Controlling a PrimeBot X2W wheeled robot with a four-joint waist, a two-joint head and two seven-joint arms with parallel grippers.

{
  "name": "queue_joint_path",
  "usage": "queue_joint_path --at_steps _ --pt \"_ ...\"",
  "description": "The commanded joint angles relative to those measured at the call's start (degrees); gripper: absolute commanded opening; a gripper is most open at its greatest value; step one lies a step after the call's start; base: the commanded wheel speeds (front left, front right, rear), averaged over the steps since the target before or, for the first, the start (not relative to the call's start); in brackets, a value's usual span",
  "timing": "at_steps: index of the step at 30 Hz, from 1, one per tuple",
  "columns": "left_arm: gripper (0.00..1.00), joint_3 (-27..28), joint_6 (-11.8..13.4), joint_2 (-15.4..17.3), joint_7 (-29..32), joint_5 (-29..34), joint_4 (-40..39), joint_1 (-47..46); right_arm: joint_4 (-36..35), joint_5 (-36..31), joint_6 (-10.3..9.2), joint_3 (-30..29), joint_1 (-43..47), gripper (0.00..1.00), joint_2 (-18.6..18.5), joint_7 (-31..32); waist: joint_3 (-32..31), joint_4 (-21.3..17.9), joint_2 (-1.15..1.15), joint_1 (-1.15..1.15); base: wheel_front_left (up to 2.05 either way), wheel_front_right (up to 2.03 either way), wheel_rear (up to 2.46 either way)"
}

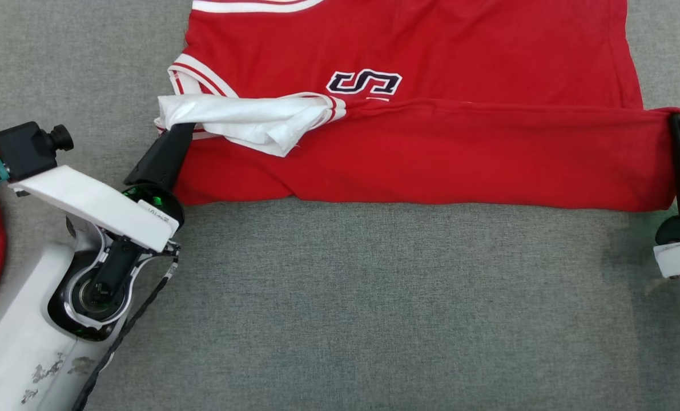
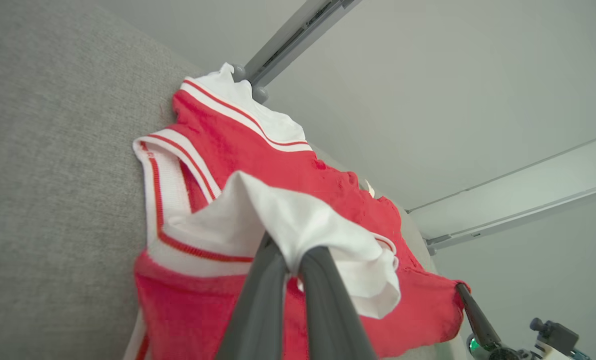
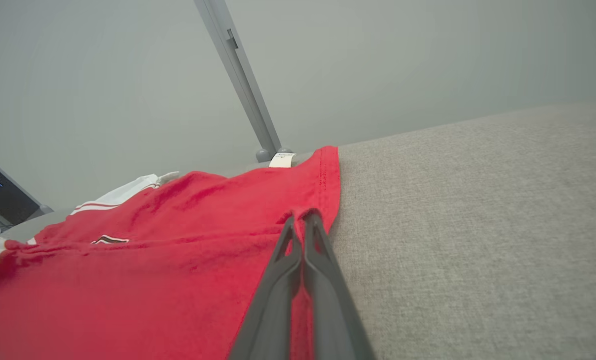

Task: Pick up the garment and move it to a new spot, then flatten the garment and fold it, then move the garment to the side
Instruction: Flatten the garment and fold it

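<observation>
Big letter (image 1: 363, 83) on red garment (image 1: 431, 165): dark blue with white edge. Looks like S, maybe 5; cannot tell which. Edge of another letter shows right beside it, at the fold; rest covered. Fold of cloth lies just below it.

Same letter in right wrist view (image 3: 108, 240): too flat and tiny to read.

Small white tag (image 3: 281, 159) at far edge of garment: print too tiny to read.

White sticker (image 1: 156, 213) on left arm (image 1: 37, 308): few dark marks, too small to read.
</observation>
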Motion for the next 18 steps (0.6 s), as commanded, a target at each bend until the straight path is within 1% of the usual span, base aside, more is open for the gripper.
queue_joint_path --at_steps 1,2,3,4,5,9,10,12,15,16,17,18 --pt "0.0 -0.26 -0.87 -0.11 0.03 1.02 1.61 -1.84 1.32 -0.5 -0.02 0.87 -1.61 0.0 0.2 -0.88 1.09 -0.34 0.0 0.0 0.0 0.0 0.0" --pt "0.0 -0.42 -1.22 -0.38 -0.05 1.27 2.71 -2.42 2.06 -0.45 -0.02 1.55 -2.3 0.15 0.34 -1.2 1.4 -0.43 0.0 0.0 0.0 0.0 0.0" --pt "0.04 -0.44 -1.63 -0.52 -0.19 1.56 3.76 -2.94 2.93 -0.45 -0.02 2.09 -3.09 0.51 0.49 -1.71 1.62 -0.51 0.0 0.0 0.0 0.0 0.0" --pt "0.44 -0.42 -1.86 -0.62 -0.43 1.74 4.6 -3.33 3.62 -0.16 -0.02 2.3 -3.71 1.0 0.72 -2.26 1.8 -0.62 0.0 0.0 0.0 0.0 0.0" --pt "1.0 -0.19 -2.24 -0.85 -0.87 1.88 5.37 -3.69 4.18 0.0 -0.02 2.59 -4.15 1.0 0.86 -2.88 1.9 -0.7 0.0 0.0 0.0 0.0 0.0" --pt "1.0 -0.21 -3.71 0.03 -3.29 4.09 6.4 -2.45 5.09 0.15 -0.02 3.01 -3.98 1.0 1.07 -4.88 1.65 -1.19 0.0 0.0 0.0 0.0 0.0" --pt "1.0 -0.4 -4.04 0.75 -4.0 5.27 6.01 -1.47 4.97 0.18 -0.02 2.62 -3.36 1.0 1.12 -5.27 1.36 -1.34 0.0 0.0 0.0 0.0 0.0" --pt "1.0 -0.65 -3.89 1.86 -5.24 6.36 4.71 1.01 4.56 0.21 -0.02 1.64 -1.53 1.0 1.39 -5.71 0.69 -1.58 0.0 0.0 0.0 0.0 0.0" --pt "1.0 -1.24 -2.08 4.68 -6.51 9.05 2.42 5.37 3.19 -0.02 -0.02 0.19 1.57 1.0 1.93 -6.03 -0.2 -1.85 0.0 0.0 0.0 0.0 0.0" --pt "1.0 -1.73 -1.19 5.43 -6.53 9.67 1.89 7.01 2.73 -0.23 -0.02 -0.32 2.63 1.0 2.14 -6.08 -0.42 -1.9 0.0 0.0 0.0 0.0 0.0" --pt "1.0 -2.27 0.42 6.36 -6.39 10.11 0.96 9.75 1.77 -0.68 -0.02 -1.13 4.55 1.0 2.78 -6.09 -0.71 -2.04 0.0 0.0 0.0 0.0 0.0" --pt "1.0 -2.33 1.22 7.11 -6.41 10.5 0.66 10.66 1.24 -0.79 -0.02 -1.36 5.47 1.0 3.2 -6.09 -0.81 -2.13 0.0 0.0 0.0 0.0 0.0"
